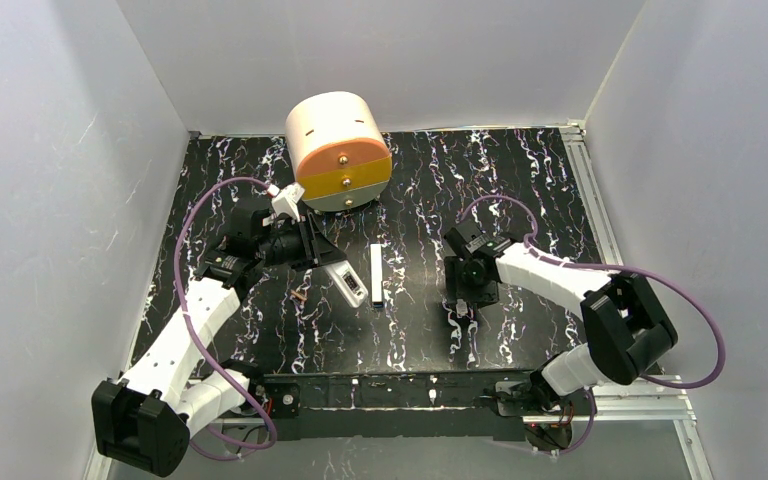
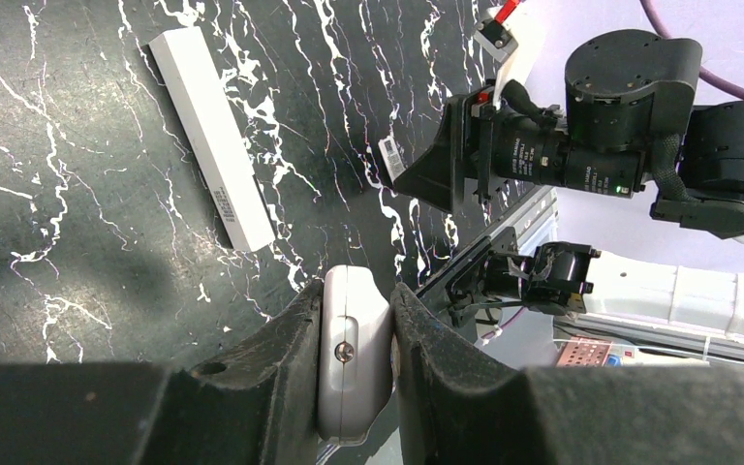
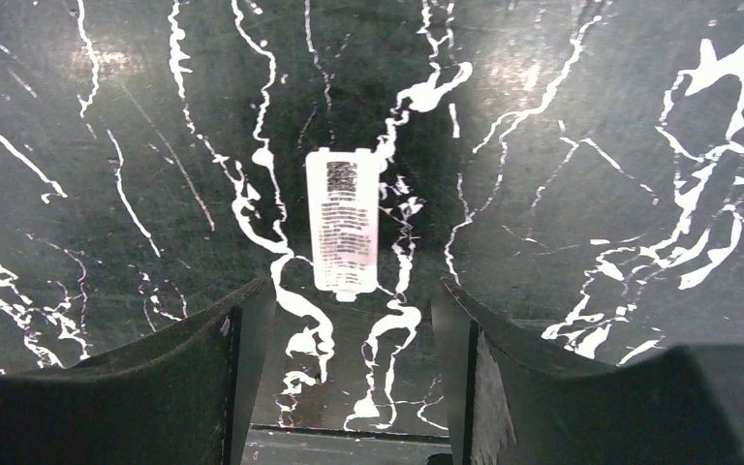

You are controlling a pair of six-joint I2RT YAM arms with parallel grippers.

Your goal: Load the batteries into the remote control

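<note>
Top view: left gripper (image 1: 332, 266) is clamped on the remote control (image 1: 352, 288), just left of mid-table (image 1: 520, 200). A white bar (image 1: 376, 275) lies close at the remote's 3 o'clock. I see one battery (image 1: 300, 296) lying at its 8 o'clock. Right gripper (image 1: 462, 306) points down, farther out toward 3 o'clock.

Left wrist: both fingers (image 2: 281, 358) press the remote's sides.

Right wrist: fingers (image 3: 203, 368) are spread wide, gripping nothing. A small labelled white piece (image 3: 342, 232) lies flat at their 12 o'clock.
</note>
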